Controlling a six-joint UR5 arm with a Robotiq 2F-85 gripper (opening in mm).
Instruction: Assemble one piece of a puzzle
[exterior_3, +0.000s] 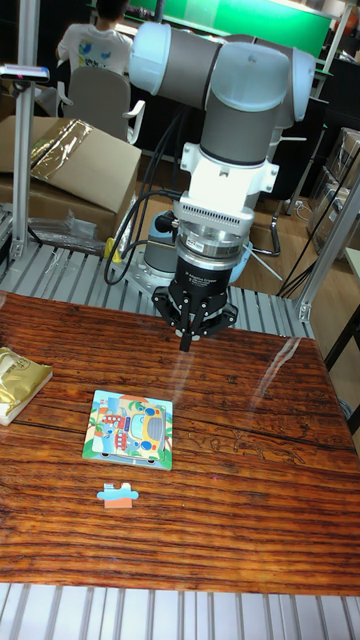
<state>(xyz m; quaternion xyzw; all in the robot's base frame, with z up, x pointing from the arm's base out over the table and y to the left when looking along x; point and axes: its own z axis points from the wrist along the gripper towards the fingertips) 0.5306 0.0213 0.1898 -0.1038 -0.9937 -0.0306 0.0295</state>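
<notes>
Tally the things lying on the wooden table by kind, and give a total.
Puzzle board: 1
Loose puzzle piece: 1
Gold packet at the table's edge: 1
Total: 3

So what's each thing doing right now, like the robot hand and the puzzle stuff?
gripper: fingers together, holding nothing, up above the table, behind the puzzle.
puzzle board: lying flat on the wooden table.
loose puzzle piece: lying flat on the table, just in front of the board, not fitted in.
gold packet: resting at the table's left edge, untouched.
</notes>
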